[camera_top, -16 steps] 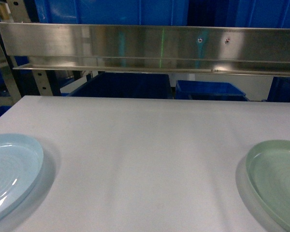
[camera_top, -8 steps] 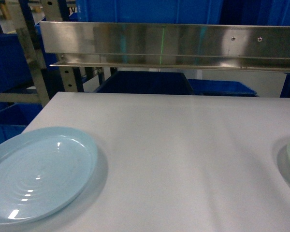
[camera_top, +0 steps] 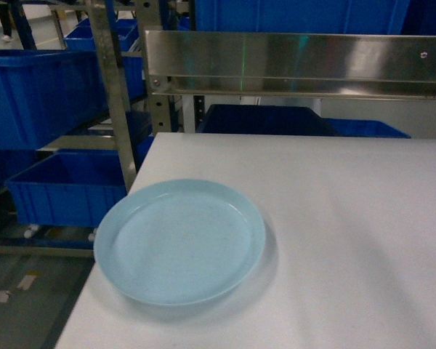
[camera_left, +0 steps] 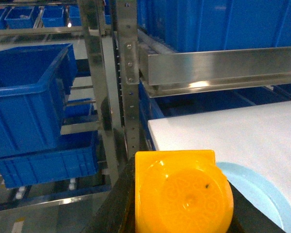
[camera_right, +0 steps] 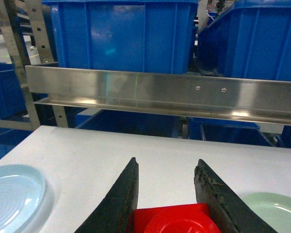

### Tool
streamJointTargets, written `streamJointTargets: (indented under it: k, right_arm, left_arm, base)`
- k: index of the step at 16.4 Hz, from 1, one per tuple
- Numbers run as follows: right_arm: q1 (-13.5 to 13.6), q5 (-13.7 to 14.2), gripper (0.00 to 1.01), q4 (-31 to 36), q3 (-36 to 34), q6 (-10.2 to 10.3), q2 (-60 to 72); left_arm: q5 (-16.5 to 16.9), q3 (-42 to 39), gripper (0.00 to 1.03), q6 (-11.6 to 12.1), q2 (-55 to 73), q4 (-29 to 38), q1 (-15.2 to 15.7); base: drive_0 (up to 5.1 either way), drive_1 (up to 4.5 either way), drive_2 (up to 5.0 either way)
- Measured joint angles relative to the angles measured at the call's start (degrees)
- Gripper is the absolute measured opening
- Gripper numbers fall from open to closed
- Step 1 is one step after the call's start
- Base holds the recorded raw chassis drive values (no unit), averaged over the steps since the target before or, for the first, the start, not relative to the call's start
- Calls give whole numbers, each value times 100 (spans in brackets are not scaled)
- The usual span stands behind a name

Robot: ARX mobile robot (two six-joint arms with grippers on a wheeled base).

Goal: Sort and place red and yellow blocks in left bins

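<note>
Turning left, the robot now sees the deep blue plastic bins (camera_top: pixel 54 185) beside the white table (camera_top: pixel 349 218), with the left pincer (camera_left: pixel 184 199) gripping the orange-yellow block (camera_left: pixel 182 194) and the right pincer (camera_right: pixel 167 194) gripping the red block (camera_right: pixel 177 218), so dropping looks next.

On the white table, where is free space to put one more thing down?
The white table is bare from the pale blue plate to the right, and back to the steel rail. The front left corner is crowded: the plate nearly reaches the table's left edge.
</note>
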Motion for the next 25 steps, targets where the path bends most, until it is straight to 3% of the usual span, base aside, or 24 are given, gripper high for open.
streamJointTargets:
  k: [25]
  right_arm:
    - [0,2,28,9,-11,0,4]
  left_arm:
    - [-2,0,27,-2,0,-4,4]
  base:
    - [-493,259,234]
